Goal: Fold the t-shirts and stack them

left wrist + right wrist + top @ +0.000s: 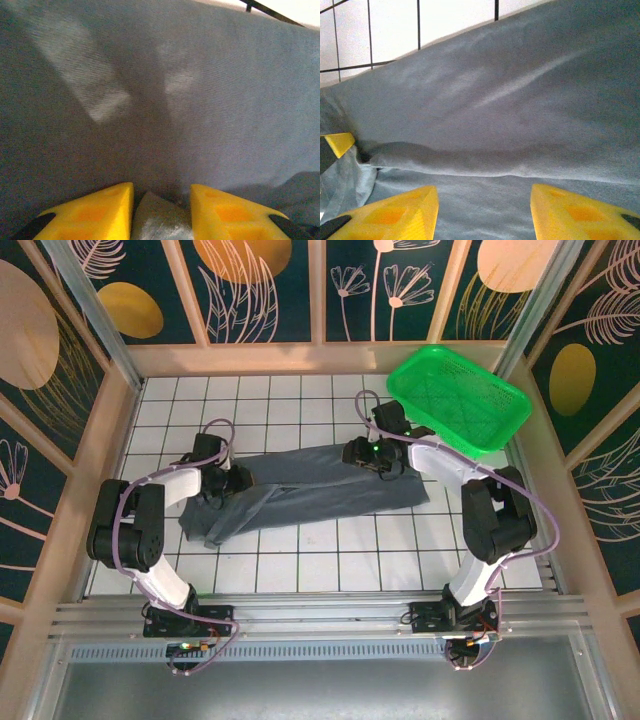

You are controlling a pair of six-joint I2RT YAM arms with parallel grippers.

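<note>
A dark slate-grey t-shirt (320, 490) lies across the middle of the white tiled table (300, 400), folded into a long band running left to right. At the band's left end, my left gripper (226, 488) is down on the cloth. In the left wrist view its yellow fingers (100, 210) are closing on a small ridge of the t-shirt (200, 100) between them. My right gripper (366, 456) hovers over the upper right end of the t-shirt. Its fingers (570, 210) stand apart over flat cloth (520, 100) with a folded edge just beyond them, and nothing is held between them.
A bright green basket (462, 398) sits tilted at the back right corner, close behind the right arm. Patterned walls enclose the table on three sides. Bare tiles lie in front of the t-shirt and at the back left.
</note>
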